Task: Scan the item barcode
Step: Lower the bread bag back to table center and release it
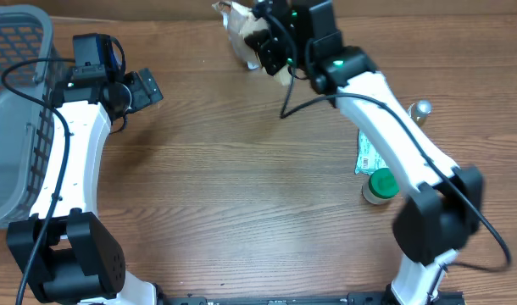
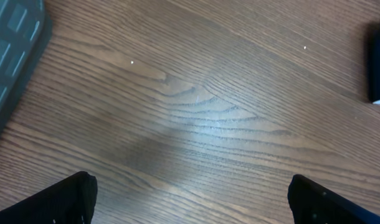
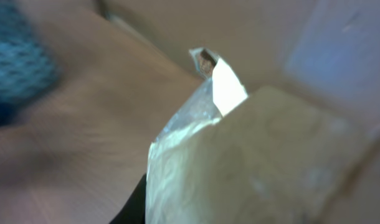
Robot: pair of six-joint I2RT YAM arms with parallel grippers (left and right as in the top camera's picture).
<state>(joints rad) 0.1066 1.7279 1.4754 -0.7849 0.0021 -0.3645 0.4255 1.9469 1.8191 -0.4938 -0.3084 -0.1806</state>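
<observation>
Blur swallows most of the right wrist view: we make out only a pale, crinkled packet (image 3: 252, 155) pressed close to the lens with one corner poking up, and no barcode can be read on it. The right pincer (image 1: 265, 47) hardly shows its own fingers there. From overhead we see it narrowed onto that packet at the far edge of the table (image 1: 241, 195), with the packet sticking out past its fingertips and partly cut off by the top of the picture. The left pincer (image 2: 190, 196) stands wide and holds nothing. Only its two black fingertips (image 2: 65, 199) show at the bottom corners, with bare wood between and ahead of them. Ahead to its left sits a corner of a grey basket (image 2: 12, 43). Ahead to its right a dark object (image 2: 378, 62) is cut off by the frame, and we cannot identify it. Only the overhead view shows a green-capped bottle (image 1: 380, 186) and a flat green-and-white pack (image 1: 366, 157), well behind the right pincer. The pack lies partly under that arm. Near them is a small silvery thing (image 1: 421, 108), too small to name.
</observation>
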